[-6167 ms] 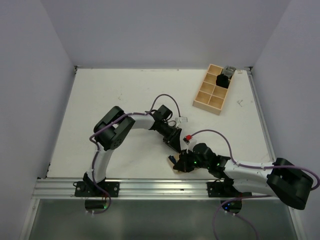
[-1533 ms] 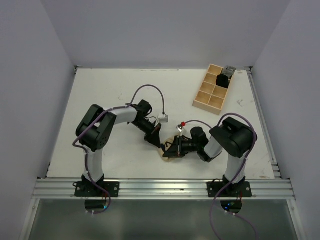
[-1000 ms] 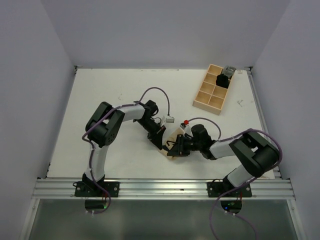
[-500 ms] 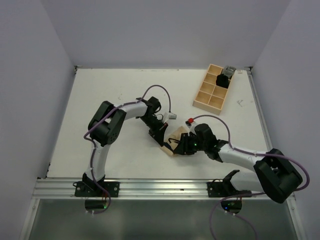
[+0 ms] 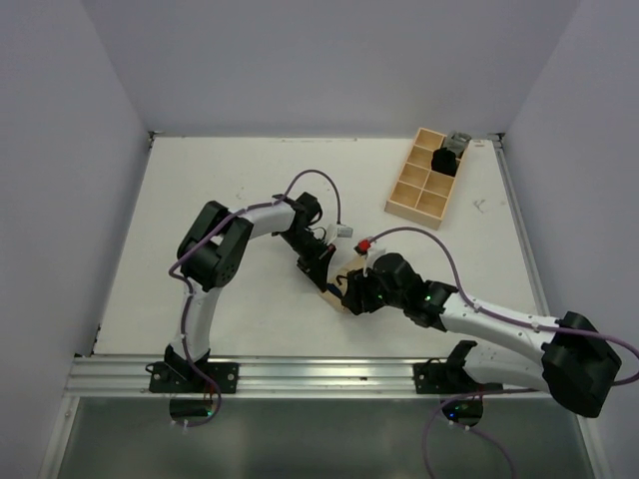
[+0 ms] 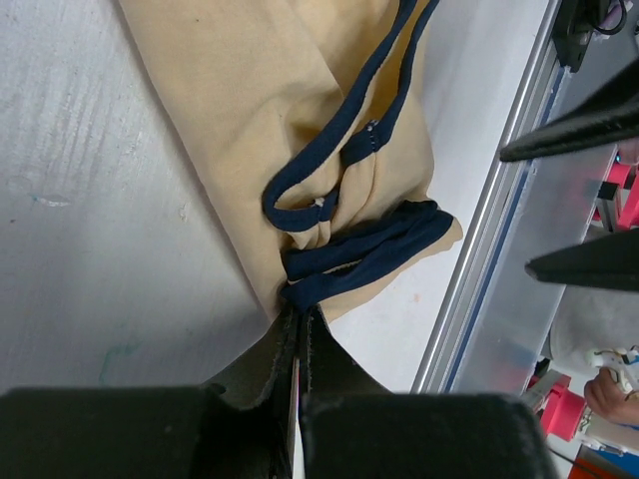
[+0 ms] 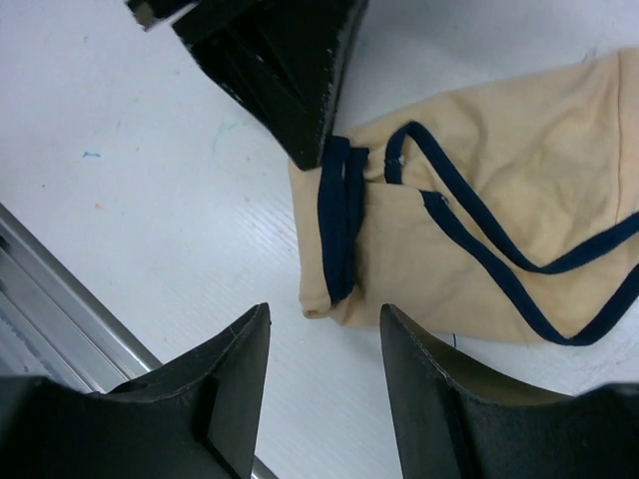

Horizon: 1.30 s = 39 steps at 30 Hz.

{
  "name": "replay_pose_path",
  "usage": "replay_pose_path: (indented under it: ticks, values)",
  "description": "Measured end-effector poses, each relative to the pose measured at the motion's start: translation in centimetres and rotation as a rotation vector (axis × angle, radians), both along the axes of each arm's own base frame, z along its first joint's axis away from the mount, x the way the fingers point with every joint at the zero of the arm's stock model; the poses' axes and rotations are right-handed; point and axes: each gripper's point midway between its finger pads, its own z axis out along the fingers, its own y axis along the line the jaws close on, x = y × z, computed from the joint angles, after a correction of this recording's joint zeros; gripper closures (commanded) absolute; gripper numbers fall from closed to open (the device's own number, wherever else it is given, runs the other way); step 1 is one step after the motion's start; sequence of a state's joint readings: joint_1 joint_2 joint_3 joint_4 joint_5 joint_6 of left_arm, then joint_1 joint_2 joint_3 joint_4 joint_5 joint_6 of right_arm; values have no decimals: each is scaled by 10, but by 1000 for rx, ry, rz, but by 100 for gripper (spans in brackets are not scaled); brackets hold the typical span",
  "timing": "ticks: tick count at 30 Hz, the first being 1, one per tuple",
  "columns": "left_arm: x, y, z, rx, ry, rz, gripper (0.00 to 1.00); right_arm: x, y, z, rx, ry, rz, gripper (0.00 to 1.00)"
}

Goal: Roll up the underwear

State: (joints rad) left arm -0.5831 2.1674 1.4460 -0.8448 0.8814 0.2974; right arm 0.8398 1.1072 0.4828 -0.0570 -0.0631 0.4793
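Left gripper [image 6: 297, 321] low, pinching underwear [image 6: 250, 100], right gripper [image 7: 324, 334] spread

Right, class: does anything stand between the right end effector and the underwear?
Nothing visible does. The right end effector hangs open close by the folded corner of the underwear, with the gap clear. The left end effector pinches that corner from the opposite side, out of the way.

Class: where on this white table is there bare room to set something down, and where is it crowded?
Free: the stretch of white table between the left wall and the left arm, and the patch between the light wooden compartment tray and the right arm. Crowded: near centre, where left gripper and right gripper meet at the tan, dark-trimmed underwear.
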Motion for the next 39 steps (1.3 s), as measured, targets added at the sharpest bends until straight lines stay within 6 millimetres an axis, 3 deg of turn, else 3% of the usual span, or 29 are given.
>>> replay_pose_path:
  ticks: [8,21,39]
  values:
    - [-1,-1,-1,5,8,1,100,11,23,20,-136,-164,104,44]
    - [0,-1,-1,17,26,9,100,1,38,-7,-429,-291,327,44]
    - [1,-2,0,22,34,9,100,6,47,-36,-626,-317,388,48]
